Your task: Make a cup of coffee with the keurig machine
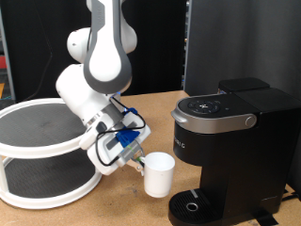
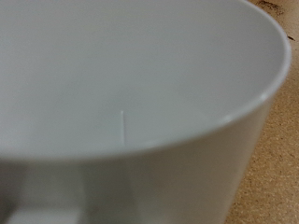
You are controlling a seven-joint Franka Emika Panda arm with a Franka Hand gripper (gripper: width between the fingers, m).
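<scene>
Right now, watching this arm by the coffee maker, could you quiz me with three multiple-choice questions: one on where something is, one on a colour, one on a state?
1. Where is the cup in the exterior view?
A. On the drip tray
B. In the gripper, to the machine's left
C. On the round rack

2. What colour is the keurig machine?
A. Black with silver trim
B. Red
C. White

3. How is the machine's lid?
A. Raised
B. Removed
C. Closed

Answers: 1 B, the cup is held in the gripper, left of the drip tray. 2 A, its body is black with a silver band. 3 C, the lid sits flat on top.
</scene>
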